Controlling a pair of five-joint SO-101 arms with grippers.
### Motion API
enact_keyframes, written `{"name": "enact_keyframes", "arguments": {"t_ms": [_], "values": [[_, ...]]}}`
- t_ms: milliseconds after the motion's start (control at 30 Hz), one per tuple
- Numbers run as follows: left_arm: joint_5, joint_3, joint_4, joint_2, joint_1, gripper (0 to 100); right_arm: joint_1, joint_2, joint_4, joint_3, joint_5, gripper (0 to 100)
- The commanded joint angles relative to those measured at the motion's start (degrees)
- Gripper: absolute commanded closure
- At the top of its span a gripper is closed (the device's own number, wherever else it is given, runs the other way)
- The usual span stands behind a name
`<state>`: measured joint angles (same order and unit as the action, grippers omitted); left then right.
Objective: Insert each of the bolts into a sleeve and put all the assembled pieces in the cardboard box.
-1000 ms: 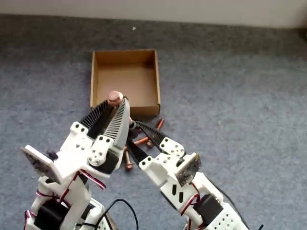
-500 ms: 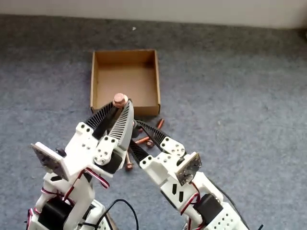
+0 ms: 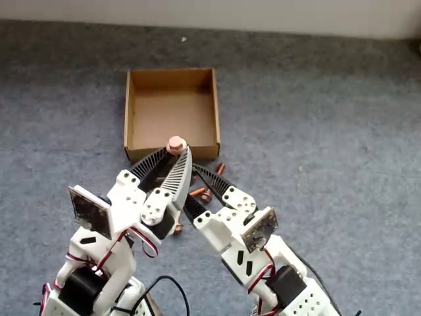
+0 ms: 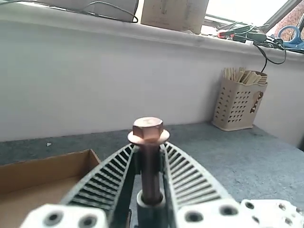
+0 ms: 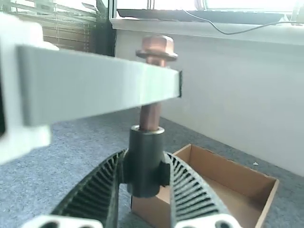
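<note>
Copper bolt [image 4: 148, 156] stands upright, pinched in the jaws of the left gripper [image 3: 174, 157], mid-frame in the high view at the near wall of the box [image 3: 204, 151]. Its shaft enters a black sleeve [image 5: 144, 142] clamped by the right gripper [image 5: 145, 157], whose arm slants in from lower right.

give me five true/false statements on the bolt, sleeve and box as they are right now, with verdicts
1. The cardboard box already holds assembled pieces. False: it is empty.
2. The left jaws are shut on a bolt, held head up. True.
3. The right jaws grip a dark sleeve. True.
4. The bolt is pushed fully into the sleeve, head against its top. False: much of the shaft shows above the sleeve.
5. All remaining bolts lie inside the box. False: loose bolts lie on the carpet in front of the box.
</note>
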<state>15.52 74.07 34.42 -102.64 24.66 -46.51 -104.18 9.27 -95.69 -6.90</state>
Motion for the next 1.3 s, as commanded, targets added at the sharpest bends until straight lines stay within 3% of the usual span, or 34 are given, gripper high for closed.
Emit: {"name": "enact_keyframes", "arguments": {"t_ms": [0,300,600,1100,1267], "values": [[-5.36,0.57,0.26,-0.4,0.31,100,2.07,-1.01,-1.54,-5.05,-0.26,99.4],[-13.27,4.62,0.26,-0.4,6.02,100,6.11,-1.01,-1.54,-4.97,-0.09,99.4],[-13.36,6.64,0.0,-0.31,6.11,97,10.68,-1.01,-1.54,-5.32,0.0,99.4],[-13.36,6.81,0.53,-0.13,6.11,91,11.47,-1.01,-1.27,-5.41,0.0,99.4],[-13.36,4.26,5.89,0.13,6.11,87,11.47,-0.84,-1.27,-5.41,0.0,99.4]]}}
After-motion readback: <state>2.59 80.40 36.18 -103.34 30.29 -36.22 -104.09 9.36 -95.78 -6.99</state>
